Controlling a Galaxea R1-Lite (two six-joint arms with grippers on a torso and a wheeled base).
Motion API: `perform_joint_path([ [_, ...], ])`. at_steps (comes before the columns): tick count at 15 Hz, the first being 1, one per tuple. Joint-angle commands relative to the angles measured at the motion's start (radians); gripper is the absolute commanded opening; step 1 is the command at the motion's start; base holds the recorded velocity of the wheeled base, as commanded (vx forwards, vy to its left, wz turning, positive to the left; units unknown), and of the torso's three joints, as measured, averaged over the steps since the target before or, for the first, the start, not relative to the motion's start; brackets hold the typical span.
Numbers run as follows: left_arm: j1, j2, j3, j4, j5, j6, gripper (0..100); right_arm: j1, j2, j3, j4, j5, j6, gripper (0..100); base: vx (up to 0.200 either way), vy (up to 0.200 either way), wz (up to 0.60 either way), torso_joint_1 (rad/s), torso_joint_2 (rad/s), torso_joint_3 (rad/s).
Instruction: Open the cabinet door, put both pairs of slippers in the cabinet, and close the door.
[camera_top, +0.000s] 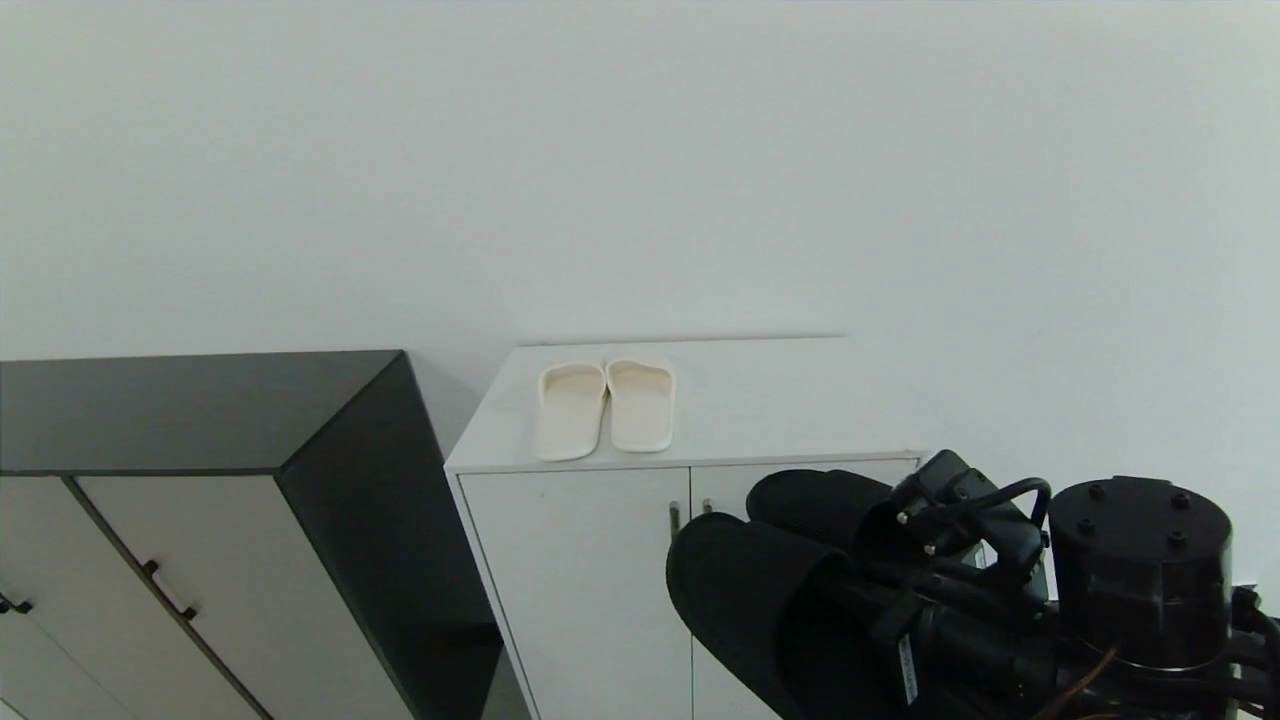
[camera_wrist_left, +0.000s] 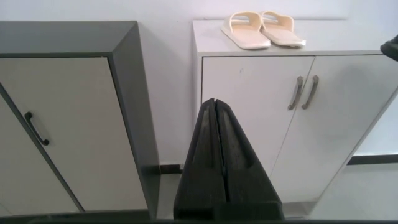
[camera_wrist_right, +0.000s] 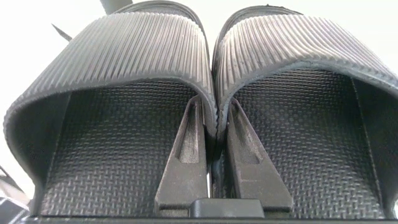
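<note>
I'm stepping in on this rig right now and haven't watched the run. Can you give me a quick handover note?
Left hand: shut, empty, facing the cabinet front.
Right hand: shut on the black slippers, pinching the two inner walls together and holding the pair up in front of the cabinet.
Cream slippers: side by side on top of the white cabinet.
Doors: both shut.
Done: black pair is in hand.
Left: open a door, put the black pair inside, fetch the cream pair from the top and put it in, then close the door.
</note>
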Motion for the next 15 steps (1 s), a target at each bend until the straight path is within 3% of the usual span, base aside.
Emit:
perform_joint_path([
  [1,0.0,0.002,0.0,0.0,0.001,-0.001,0,-0.002,0.008,0.005,0.0,-0.001,0.001,0,0.0,0.0,0.0,0.0,0.0,0.0],
  [15,0.0,0.002,0.0,0.002,0.0,0.005,0,-0.003,0.028,0.026,-0.035,0.029,0.0,0,0.0,0.0,0.0,0.0,0.0,0.0],
])
